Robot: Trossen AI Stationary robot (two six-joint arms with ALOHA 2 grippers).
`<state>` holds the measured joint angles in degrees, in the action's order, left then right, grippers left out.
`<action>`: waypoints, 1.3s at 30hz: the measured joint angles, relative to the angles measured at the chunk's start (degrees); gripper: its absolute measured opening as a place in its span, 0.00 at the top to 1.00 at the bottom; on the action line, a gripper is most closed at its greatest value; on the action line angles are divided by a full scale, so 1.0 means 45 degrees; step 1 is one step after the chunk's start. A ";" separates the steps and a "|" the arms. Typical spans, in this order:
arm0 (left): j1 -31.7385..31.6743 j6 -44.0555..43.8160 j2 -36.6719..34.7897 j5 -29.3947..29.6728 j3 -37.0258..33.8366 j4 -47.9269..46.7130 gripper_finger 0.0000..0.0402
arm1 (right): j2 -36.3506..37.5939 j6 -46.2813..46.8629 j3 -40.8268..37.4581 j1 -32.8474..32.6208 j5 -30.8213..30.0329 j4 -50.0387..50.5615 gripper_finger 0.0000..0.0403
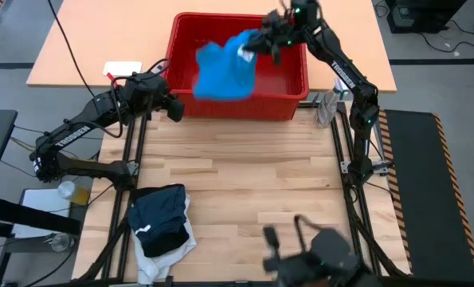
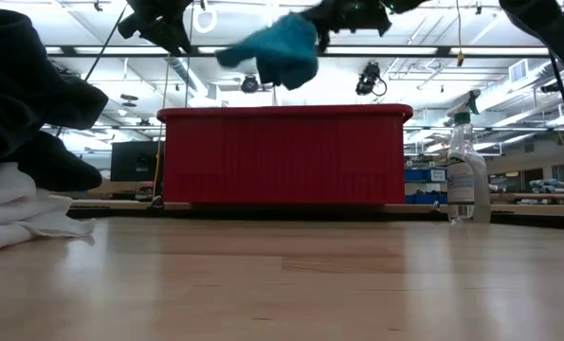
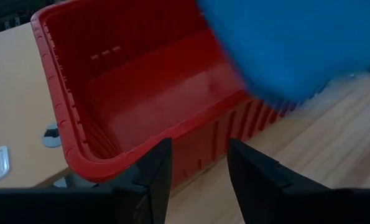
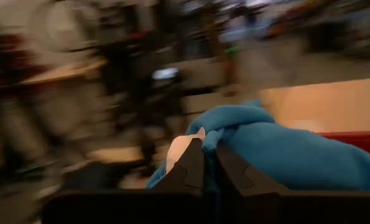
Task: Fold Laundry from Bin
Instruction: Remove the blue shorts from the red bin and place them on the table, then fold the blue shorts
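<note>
- Right gripper (image 1: 256, 41) sits above the red bin (image 1: 296, 96), over its far right part, fingers pinched shut on the bright blue garment (image 1: 223, 70).
- Right wrist view: the two dark fingers close together on a bunched blue fold (image 4: 278, 149), a white tag (image 4: 180, 149) showing just beside the fingertips.
- The blue garment hangs from that grip, spread over the bin's middle in the high view; in the low view it is lifted clear above the bin's rim (image 2: 282, 113), a teal-blue clump (image 2: 280, 49) in the air.
- Bin interior, seen from the left wrist, shows bare red floor (image 3: 153, 93); the blue cloth (image 3: 290, 43) hangs above its far side.
- Left gripper (image 1: 173, 108) hovers just outside the bin's near left corner, fingers partly apart, nothing between them. Left wrist view: the two dark fingers (image 3: 157, 180) stand with a gap, the bin's corner rim showing behind them.
- Near left of the bench (image 1: 244, 183): a pile of garments, a dark navy one (image 1: 158, 217) on top of a white one (image 1: 173, 253), well apart from the bin.
- Low view: the same pile at the left edge, dark cloth (image 2: 26, 104) over white cloth (image 2: 21, 213).
- A clear spray bottle (image 2: 467, 180) stands upright on the bench just beside the bin's right end.
- A small white flat object (image 1: 122, 70) lies on the far tabletop, left of the bin.
</note>
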<state>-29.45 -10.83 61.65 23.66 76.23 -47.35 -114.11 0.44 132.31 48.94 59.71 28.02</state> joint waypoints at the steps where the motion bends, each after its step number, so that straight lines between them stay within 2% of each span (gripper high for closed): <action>1: 0.0000 0.0063 0.0000 0.0000 0.0000 0.0005 0.61 | 0.0034 -0.0013 0.0000 -0.0294 0.0446 0.0374 0.96; 5: 0.0000 0.0246 0.0000 -0.0619 0.0000 0.0000 0.61 | 0.0080 -0.1031 0.0000 -0.1574 0.0934 0.3019 0.96; 7: 0.0000 0.0264 0.0000 -0.0996 0.0000 -0.0010 0.61 | 0.0048 -0.2122 -0.0010 -0.2288 0.0331 0.4987 0.96; 9: 0.0003 0.0268 0.0000 -0.1491 0.0000 -0.0042 0.61 | 0.0000 -0.3592 -0.0013 -0.2961 -0.1016 0.7105 0.96; 12: 0.0005 0.0268 0.0000 -0.1956 0.0000 -0.0216 0.61 | -0.0032 -0.5282 -0.0286 -0.3862 -0.3937 0.9302 0.96; 14: 0.0005 0.0271 0.0000 -0.2008 0.0000 -0.0300 0.61 | -0.0027 -0.5421 -0.0663 -0.4242 -0.5425 0.9778 0.95; 16: 0.0005 0.0330 0.0000 -0.2013 0.0000 -0.0334 0.61 | -0.0032 -0.5097 -0.1025 -0.4413 -0.6051 1.0228 0.91; 22: 0.0010 0.0568 0.0000 -0.2496 0.0000 -0.0370 0.61 | -0.0034 -0.4702 -0.2875 -0.4903 -0.6285 1.0683 0.70; 26: 0.0010 0.0564 0.0000 -0.2772 0.0000 -0.0625 0.61 | -0.0037 -0.4744 -0.3750 -0.5042 -0.6965 1.0893 0.58; 28: 0.0010 0.0571 0.0000 -0.2838 0.0000 -0.0637 0.61 | -0.0037 -0.4711 -0.3906 -0.4803 -0.7725 1.0742 0.54; 33: 0.0010 0.0672 0.0000 -0.2856 0.0000 -0.0642 0.61 | 0.0007 -0.4856 -0.4146 -0.3843 -0.9783 0.9513 0.52; 37: 0.0010 0.0758 0.0000 -0.2856 0.0000 -0.0635 0.61 | -0.0013 -0.5443 -0.4592 -0.2903 -1.0812 0.8336 0.54; 39: 0.0010 0.0759 0.0000 -0.2855 0.0000 -0.0631 0.61 | -0.0037 -0.5437 -0.4801 -0.2444 -1.0706 0.7751 0.55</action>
<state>-29.41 -7.42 61.65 10.81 76.23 -50.19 -114.28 -24.02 110.71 37.94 11.54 62.89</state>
